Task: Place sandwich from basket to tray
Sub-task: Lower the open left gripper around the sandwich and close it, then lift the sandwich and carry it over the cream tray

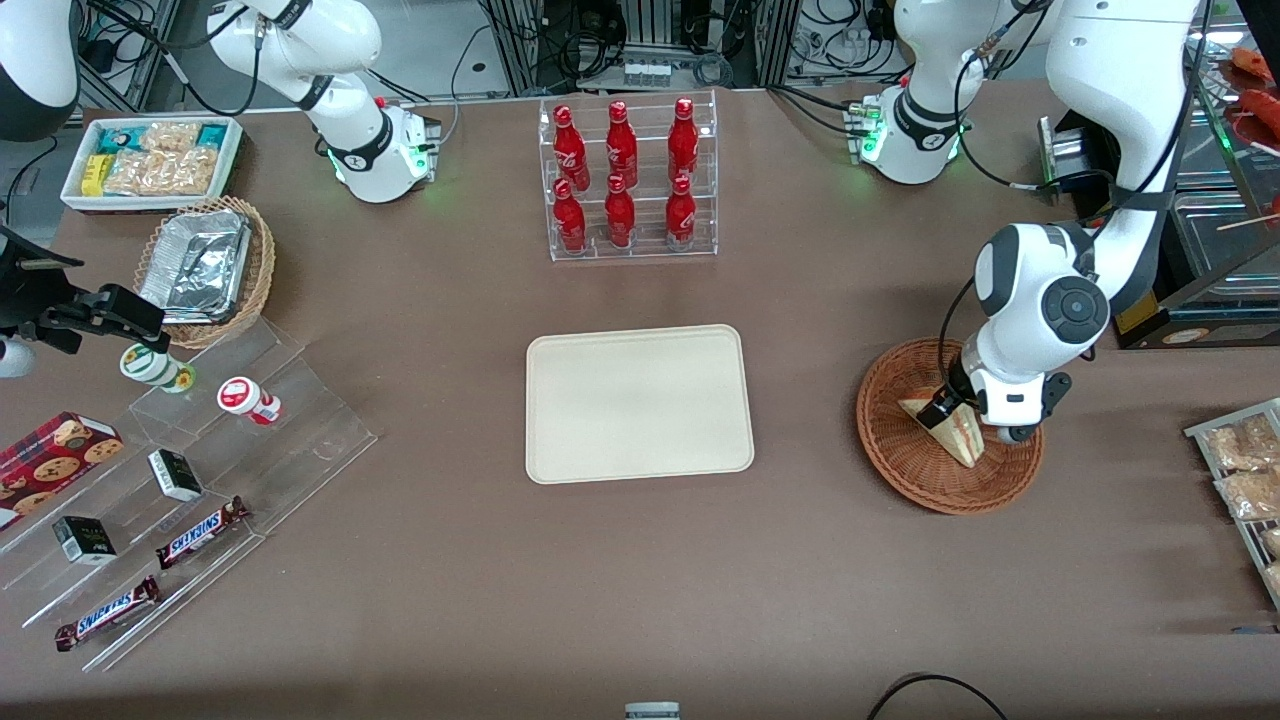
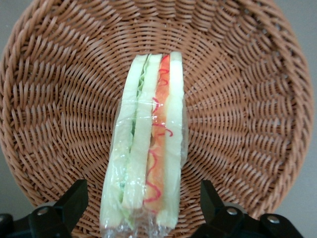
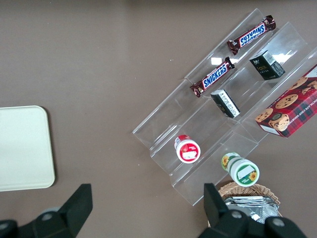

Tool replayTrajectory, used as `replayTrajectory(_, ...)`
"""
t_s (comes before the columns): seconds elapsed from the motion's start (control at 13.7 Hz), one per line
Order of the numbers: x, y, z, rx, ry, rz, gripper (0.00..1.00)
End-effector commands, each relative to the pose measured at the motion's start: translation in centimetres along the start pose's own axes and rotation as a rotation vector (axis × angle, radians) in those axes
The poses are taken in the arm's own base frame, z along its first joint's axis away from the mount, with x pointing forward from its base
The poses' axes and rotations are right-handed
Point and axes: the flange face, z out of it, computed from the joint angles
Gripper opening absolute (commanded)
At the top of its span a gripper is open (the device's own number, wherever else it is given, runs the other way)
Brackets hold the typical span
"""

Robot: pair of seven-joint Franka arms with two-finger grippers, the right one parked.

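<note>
The sandwich [image 1: 955, 432] is a plastic-wrapped wedge of pale bread with red, orange and green layers, lying in the round reddish-brown wicker basket [image 1: 900, 470] toward the working arm's end of the table. My gripper [image 1: 950, 412] is still above the basket, over the sandwich. In the left wrist view the sandwich [image 2: 148, 148] lies on edge on the basket's weave [image 2: 247, 99], and the gripper [image 2: 143, 203] is open, one black fingertip [image 2: 74, 198] on each side of the wedge with gaps between. The cream tray [image 1: 640, 405] lies bare at the table's middle.
A clear rack of red bottles [image 1: 630, 180] stands farther from the front camera than the tray. A glass display case [image 1: 1200, 250] and bagged snacks [image 1: 1245, 470] flank the basket. Toward the parked arm's end are an acrylic stepped stand with candy [image 1: 190, 470], a foil-filled tan basket [image 1: 205, 265] and a white snack bin [image 1: 150, 160].
</note>
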Motion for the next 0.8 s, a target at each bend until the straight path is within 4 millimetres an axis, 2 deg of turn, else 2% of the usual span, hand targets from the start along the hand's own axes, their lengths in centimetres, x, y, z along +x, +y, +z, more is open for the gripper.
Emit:
replayTrajectory(0.0, 0.0, 0.3, 0.5, 0.005, 0.017, 0.009, 0.79)
replayTrajectory(0.07, 0.0, 0.3, 0.4, 0.011, 0.022, 0.015, 0.53)
replayTrajectory(0.15, 0.0, 0.2, 0.3, 0.013, 0.024, 0.019, 0.24)
replayTrajectory(0.22, 0.0, 0.3, 0.0, 0.011, 0.027, 0.021, 0.02)
replayTrajectory(0.36, 0.0, 0.3, -0.6, 0.029, 0.038, 0.041, 0.00)
replayTrajectory(0.51, 0.1, 1.4, -2.4, 0.068, 0.041, 0.072, 0.00)
replayTrajectory(0.73, -2.5, 5.1, -5.7, 0.142, 0.027, 0.182, 0.00)
